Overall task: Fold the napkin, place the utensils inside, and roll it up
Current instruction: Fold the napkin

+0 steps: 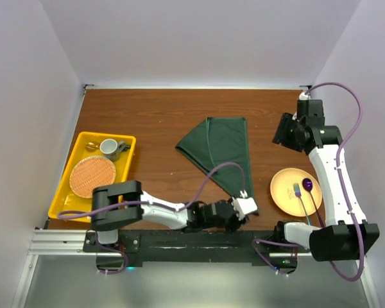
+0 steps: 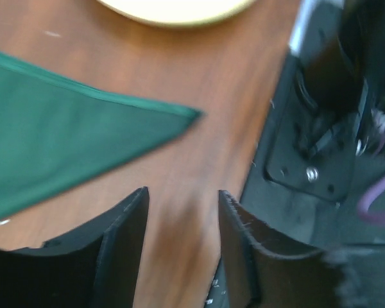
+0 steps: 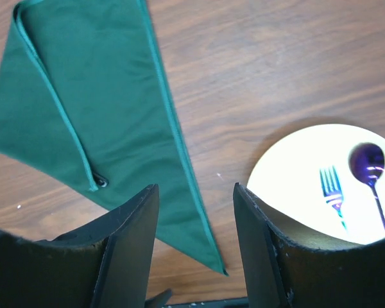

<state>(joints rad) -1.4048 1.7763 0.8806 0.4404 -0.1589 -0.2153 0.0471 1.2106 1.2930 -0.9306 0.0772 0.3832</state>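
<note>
The green napkin (image 1: 221, 153) lies folded into a long triangle mid-table, its near tip (image 2: 186, 115) pointing at the arms. A small dark tip (image 3: 100, 181) peeks from the edge of its fold. A fork (image 3: 332, 192) and a purple-sheened spoon (image 3: 367, 163), the utensils, lie on the yellow plate (image 1: 283, 192). My left gripper (image 1: 247, 206) sits low at the napkin's near tip. In the left wrist view that gripper (image 2: 183, 192) is open over bare wood, just past the tip. My right gripper (image 1: 285, 133) hangs high at the far right, open (image 3: 196, 187) and empty.
A yellow tray (image 1: 64, 199) at the left holds a cup (image 1: 110, 147) and a woven round mat (image 1: 93, 176). The right arm's base (image 2: 321, 160) stands close to the right of the left gripper. White walls enclose the table.
</note>
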